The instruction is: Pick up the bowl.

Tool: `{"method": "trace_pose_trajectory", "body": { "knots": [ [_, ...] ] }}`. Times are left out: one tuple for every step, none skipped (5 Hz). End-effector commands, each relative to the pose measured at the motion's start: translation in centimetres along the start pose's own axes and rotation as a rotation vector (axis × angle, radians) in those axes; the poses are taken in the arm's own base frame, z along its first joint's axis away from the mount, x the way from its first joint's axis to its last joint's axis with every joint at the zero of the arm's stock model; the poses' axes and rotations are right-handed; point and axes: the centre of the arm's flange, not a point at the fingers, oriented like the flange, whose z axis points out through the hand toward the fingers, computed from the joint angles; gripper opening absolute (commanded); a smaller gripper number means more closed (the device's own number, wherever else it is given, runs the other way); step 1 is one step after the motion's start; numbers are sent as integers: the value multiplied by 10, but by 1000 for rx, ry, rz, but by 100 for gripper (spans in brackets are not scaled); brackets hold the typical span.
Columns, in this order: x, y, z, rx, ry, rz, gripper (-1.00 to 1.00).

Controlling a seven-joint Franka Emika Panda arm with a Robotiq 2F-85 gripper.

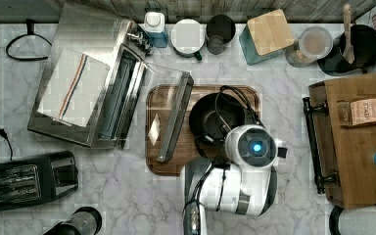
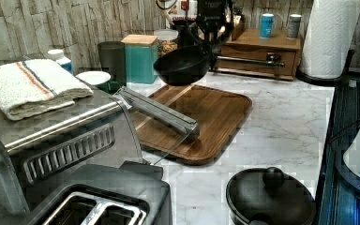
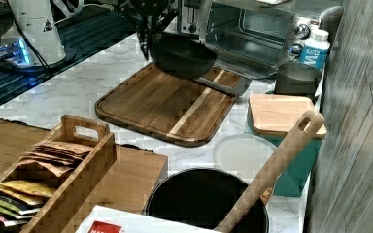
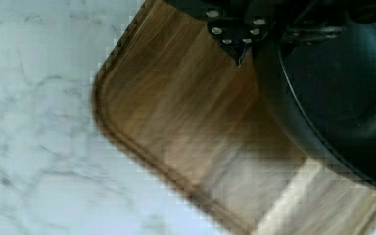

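Observation:
The round black bowl [image 1: 214, 117] hangs tilted in the air above the wooden board [image 1: 169, 164]. In the left view the bowl [image 2: 183, 65] is clear of the board [image 2: 206, 117], and in the right view the bowl [image 3: 182, 56] floats over the board [image 3: 160, 102] too. My gripper [image 3: 145, 41] is shut on the bowl's rim, at the right view's left side of it. In the wrist view a dark fingertip [image 4: 240, 46] sits against the bowl's edge [image 4: 338, 98], with the board [image 4: 186, 122] below. In the top view the white wrist covers the fingers.
A toaster oven [image 1: 93, 73] with a towel on top has its door [image 1: 176, 117] open over the board's edge. A grey cup [image 1: 220, 34], a teal canister [image 1: 267, 39] and a black vessel with a wooden spoon [image 1: 352, 46] line the back. A wooden cabinet [image 1: 357, 137] stands at the top view's right, a toaster [image 1: 27, 178] at the top view's lower left.

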Motion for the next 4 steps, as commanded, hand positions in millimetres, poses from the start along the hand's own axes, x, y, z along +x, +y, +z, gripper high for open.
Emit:
{"method": "trace_pose_trajectory", "body": {
  "knots": [
    [47,-65,-197,172,206,-508,-100],
    [35,-68,-198,138,167,-663,-100],
    [39,-58,-194,136,150,-597,-100],
    [39,-58,-194,136,150,-597,-100]
  ]
}}
